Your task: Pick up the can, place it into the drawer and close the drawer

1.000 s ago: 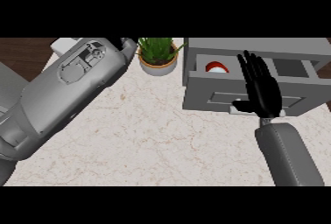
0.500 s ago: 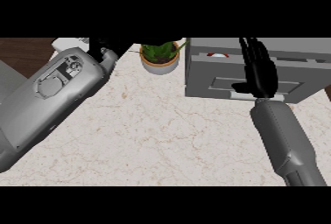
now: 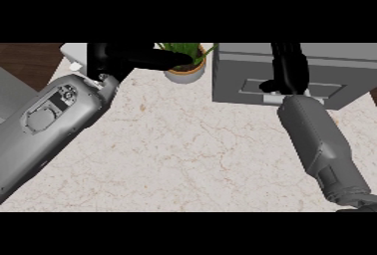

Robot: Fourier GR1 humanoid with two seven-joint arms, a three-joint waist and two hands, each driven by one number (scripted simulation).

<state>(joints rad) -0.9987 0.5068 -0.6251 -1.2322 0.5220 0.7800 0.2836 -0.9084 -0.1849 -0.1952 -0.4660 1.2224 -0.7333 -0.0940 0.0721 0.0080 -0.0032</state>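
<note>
- Head view shows a pale marbled bench [image 3: 191, 149] with a grey drawer unit [image 3: 243, 74] standing at its far right corner.
- No brand, label or writing can be read on anything here.
- The drawer front [image 3: 254, 88] sits flush with the unit, so nothing of the inside shows; the can is not visible anywhere, and I cannot tell where it lies.
- The right hand [image 3: 288, 69] lies flat against the drawer front, its black fingers [image 3: 285, 52] straight and pointing towards the far edge, holding nothing.
- The right forearm [image 3: 320, 144] runs from the near right edge up to that hand.
- A small pot [image 3: 184, 74] with a green plant [image 3: 182, 50] stands at the far edge, just left of the drawer unit; it holds only the plant.
- The left hand [image 3: 129, 56] hovers near the far left corner, fingers [image 3: 171, 60] stretched out straight towards the plant, their tips just beside the pot, holding nothing.
- The left forearm [image 3: 52, 124] covers the bench's left edge.
</note>
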